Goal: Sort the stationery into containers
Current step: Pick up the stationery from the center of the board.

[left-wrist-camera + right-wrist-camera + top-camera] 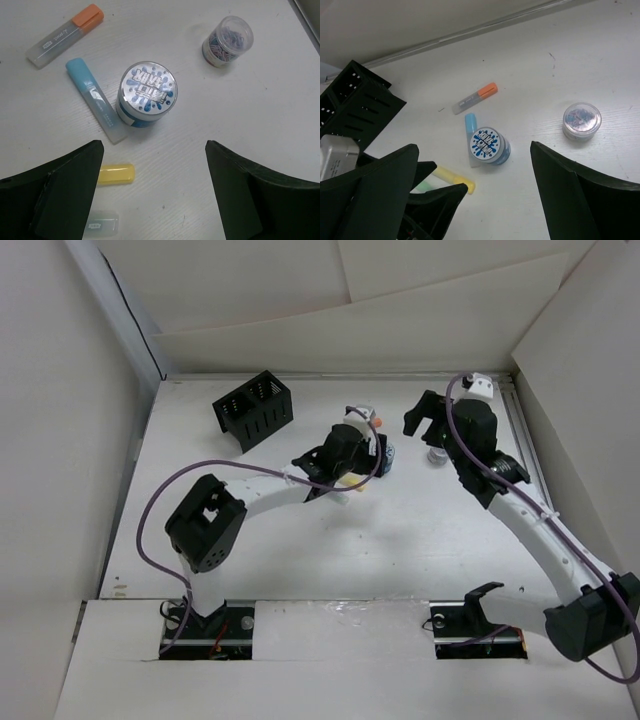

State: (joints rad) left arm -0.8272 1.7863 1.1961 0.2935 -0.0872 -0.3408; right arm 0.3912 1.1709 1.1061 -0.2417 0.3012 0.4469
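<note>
Left gripper (pixel 154 147) open, empty, at 6 o'clock of roll (pixel 146 94). Blue stick (pixel 95 100) just beside roll at 9 o'clock; clip jar (pixel 227 40) at 2 o'clock. Right gripper (pixel 474 146) open, empty.

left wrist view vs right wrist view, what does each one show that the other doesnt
Only the left wrist: the blue stick end to end, and the coloured clips inside the jar, clear enough to make out. Only the right wrist: the organiser at far left, the far edge of the table, and the open right fingers. Both: the orange-capped stick, the blue stick, the tub beside it, the jar and the yellow stick.
</note>
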